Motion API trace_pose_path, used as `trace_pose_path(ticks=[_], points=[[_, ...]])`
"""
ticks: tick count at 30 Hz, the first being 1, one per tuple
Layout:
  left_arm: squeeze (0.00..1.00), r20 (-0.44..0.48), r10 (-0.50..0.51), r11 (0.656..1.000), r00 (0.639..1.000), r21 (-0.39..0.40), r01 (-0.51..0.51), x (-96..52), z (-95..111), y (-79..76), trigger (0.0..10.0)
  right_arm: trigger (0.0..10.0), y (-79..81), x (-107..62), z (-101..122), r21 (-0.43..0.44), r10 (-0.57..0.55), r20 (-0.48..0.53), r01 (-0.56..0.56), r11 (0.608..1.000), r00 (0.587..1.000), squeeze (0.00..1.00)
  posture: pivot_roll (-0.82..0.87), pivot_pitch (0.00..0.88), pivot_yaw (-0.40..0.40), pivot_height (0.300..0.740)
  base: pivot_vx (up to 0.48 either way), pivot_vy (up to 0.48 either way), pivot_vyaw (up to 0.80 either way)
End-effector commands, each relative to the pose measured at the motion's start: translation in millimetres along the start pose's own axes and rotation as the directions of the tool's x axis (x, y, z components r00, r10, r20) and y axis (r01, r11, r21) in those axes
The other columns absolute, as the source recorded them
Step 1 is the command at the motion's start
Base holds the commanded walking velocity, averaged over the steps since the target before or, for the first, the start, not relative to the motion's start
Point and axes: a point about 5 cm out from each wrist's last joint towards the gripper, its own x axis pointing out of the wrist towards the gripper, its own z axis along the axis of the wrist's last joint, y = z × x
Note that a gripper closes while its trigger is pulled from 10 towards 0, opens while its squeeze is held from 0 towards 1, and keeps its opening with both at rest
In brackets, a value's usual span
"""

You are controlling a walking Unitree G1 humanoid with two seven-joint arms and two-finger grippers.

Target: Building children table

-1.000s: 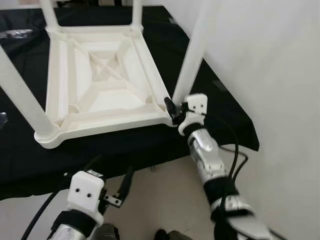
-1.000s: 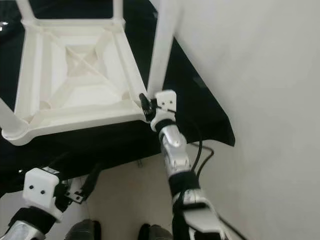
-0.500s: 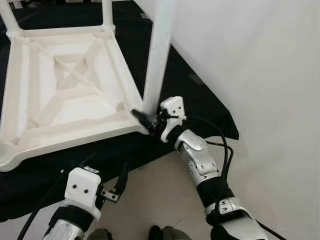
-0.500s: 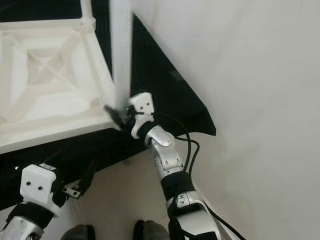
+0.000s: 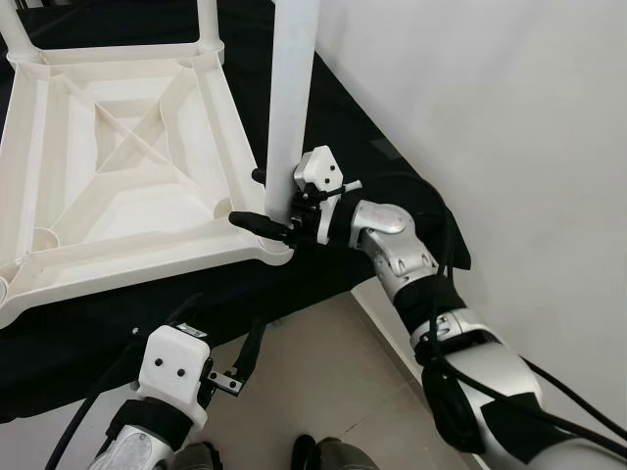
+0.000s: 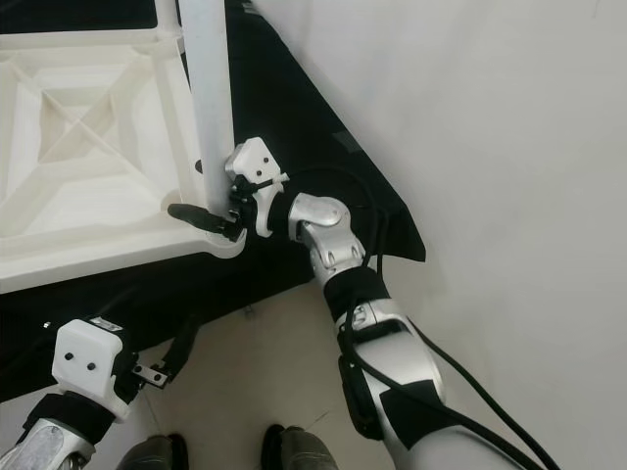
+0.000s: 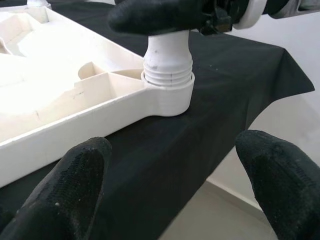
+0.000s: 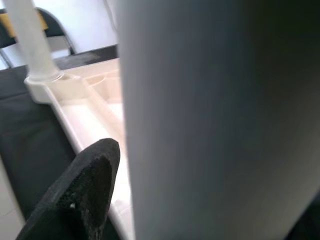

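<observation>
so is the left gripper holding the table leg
No, the left gripper hangs low in front of the black cloth; the right gripper is on the table leg.

Table top (image 5: 127, 147) upside down on cloth (image 5: 59, 323); leg (image 5: 292, 88) upright in near-right corner socket (image 7: 167, 92), wall (image 5: 509, 117) to the right.
</observation>
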Motion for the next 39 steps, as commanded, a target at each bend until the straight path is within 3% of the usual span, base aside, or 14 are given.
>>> trace_pose_path(ticks=[1, 7, 16, 17, 18, 19, 20, 22, 24, 30, 31, 33, 34, 39], points=[[0.00, -0.018, -0.007, 1.000, 1.000, 0.007, 0.007, -1.2, -2.9, -1.4, 10.0, 0.0, 4.1, 1.6, -4.2, 0.018, 0.078, -0.042, -0.077, 0.997, 0.996, 0.00, 0.25, 0.203, -0.180, 0.740, 0.000, 0.000, 0.00], [0.00, -0.008, -0.009, 1.000, 1.000, 0.013, 0.009, 1.7, -1.2, -0.3, 10.0, 0.0, 2.4, -5.1, -7.0, 0.045, 0.176, -0.082, -0.173, 0.984, 0.981, 0.00, 0.25, 0.197, -0.181, 0.740, 0.000, 0.000, 0.00], [0.00, 0.002, -0.023, 1.000, 1.000, 0.003, 0.023, 4.7, -1.0, -3.7, 10.0, 0.0, 2.1, -15.0, -26.7, 0.064, 0.053, -0.085, -0.047, 0.997, 0.995, 0.00, 0.21, 0.193, -0.173, 0.740, 0.000, 0.000, 0.00], [0.00, -0.003, -0.028, 1.000, 1.000, -0.002, 0.028, 2.8, -1.9, -4.6, 10.0, 0.0, 3.5, -16.5, -52.2, 0.106, -0.341, -0.123, 0.354, 0.929, 0.932, 0.00, 0.18, 0.199, -0.171, 0.740, 0.000, 0.000, 0.00], [0.00, -0.003, -0.028, 1.000, 1.000, -0.002, 0.028, 2.8, -1.9, -4.6, 10.0, 0.0, 3.5, -16.5, -52.2, 0.106, -0.341, -0.123, 0.354, 0.929, 0.932, 0.00, 0.18, 0.199, -0.171, 0.740, 0.000, 0.000, 0.00], [0.00, -0.004, -0.028, 1.000, 1.000, -0.004, 0.028, 2.2, -2.3, -4.5, 10.0, 0.0, 2.5, -22.9, -62.7, 0.083, -0.555, -0.155, 0.571, 0.817, 0.817, 0.00, 0.18, 0.199, -0.171, 0.740, 0.000, 0.000, 0.00], [0.00, -0.007, -0.024, 1.000, 1.000, -0.005, 0.024, 1.6, -2.3, -2.7, 10.0, 0.0, 24.4, -22.8, -74.8, 0.074, -0.618, -0.171, 0.636, 0.768, 0.767, 0.00, 0.17, 0.216, -0.156, 0.740, 0.000, 0.000, 0.00], [0.00, -0.013, -0.019, 1.000, 1.000, -0.006, 0.019, 0.7, -3.0, 0.7, 10.0, 0.0, 67.8, -12.6, -77.6, 0.117, -0.615, -0.166, 0.635, 0.764, 0.771, 0.00, 0.16, 0.225, -0.145, 0.740, 0.000, 0.000, 0.00], [0.00, -0.014, -0.018, 1.000, 1.000, -0.006, 0.018, 0.5, -3.1, 1.5, 10.0, 0.0, 77.5, -9.7, -76.0, 0.137, -0.601, -0.159, 0.621, 0.772, 0.783, 0.00, 0.16, 0.225, -0.145, 0.740, 0.000, 0.000, 0.00], [0.00, -0.023, -0.028, 1.000, 0.999, -0.010, 0.028, 1.2, -5.5, -0.1, 10.0, 0.0, 75.8, 2.1, -75.1, 0.147, -0.532, -0.135, 0.548, 0.823, 0.836, 0.00, 0.15, 0.222, -0.138, 0.740, 0.000, 0.000, 0.00], [0.00, -0.022, -0.028, 1.000, 0.999, -0.009, 0.027, 1.9, -5.5, 0.3, 10.0, 10.0, 74.3, 4.0, -73.9, 0.144, -0.515, -0.131, 0.531, 0.835, 0.847, 0.00, 0.15, 0.221, -0.141, 0.740, 0.000, 0.000, 0.00], [0.00, -0.019, -0.025, 1.000, 0.999, -0.006, 0.025, 3.1, -5.3, 1.7, 10.0, 10.0, 72.0, 8.3, -64.8, 0.162, -0.485, -0.096, 0.494, 0.854, 0.869, 0.00, 0.15, 0.217, -0.141, 0.740, 0.000, 0.000, 0.00], [0.00, -0.016, -0.024, 1.000, 1.000, -0.004, 0.024, 3.7, -5.0, 2.3, 10.0, 10.0, 68.8, 10.9, -57.7, 0.171, -0.438, -0.064, 0.443, 0.880, 0.897, 1.00, 0.16, 0.216, -0.143, 0.740, 0.000, 0.000, 0.00], [0.00, -0.011, -0.021, 1.000, 1.000, 0.000, 0.021, 4.9, -4.1, 3.7, 10.0, 10.0, 63.1, 11.5, -37.8, 0.163, -0.330, -0.008, 0.327, 0.931, 0.944, 1.00, 0.17, 0.209, -0.143, 0.740, 0.000, 0.000, 0.00]])
